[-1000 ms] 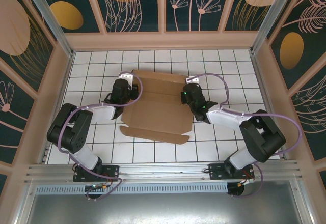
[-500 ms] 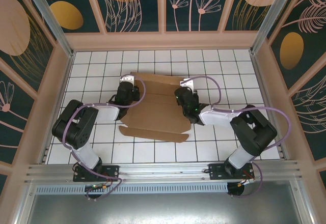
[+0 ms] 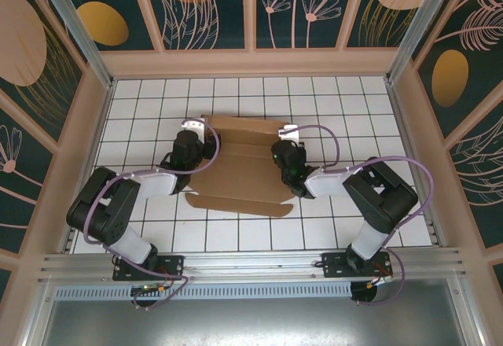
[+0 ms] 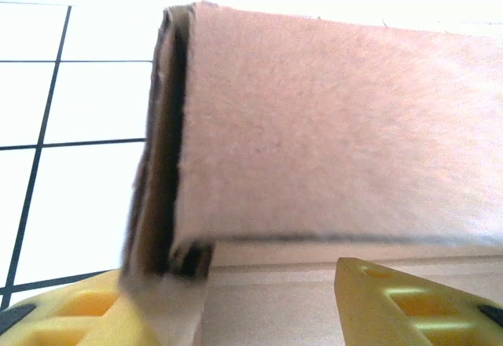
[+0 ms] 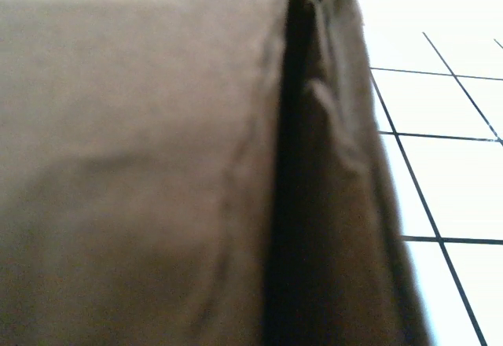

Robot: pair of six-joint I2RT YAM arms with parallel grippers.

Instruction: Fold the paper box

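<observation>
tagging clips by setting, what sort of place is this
Probably a robot test cell: a white tiled floor bearing a paper box, walled by floral panels, an aluminium rail along the near edge.

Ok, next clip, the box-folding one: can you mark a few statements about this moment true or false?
1. The paper box lies on the tiled table between the two arms. True.
2. The box is white plastic. False: it is plain brown cardboard.
3. The left pincer is at the box's left side and the right pincer at its right side. True.
4. The box is closed, with a lid over it. False: it is open, its flat middle panel bare to the top camera.
5. In the left wrist view, the fingers are yellow. True.
</observation>
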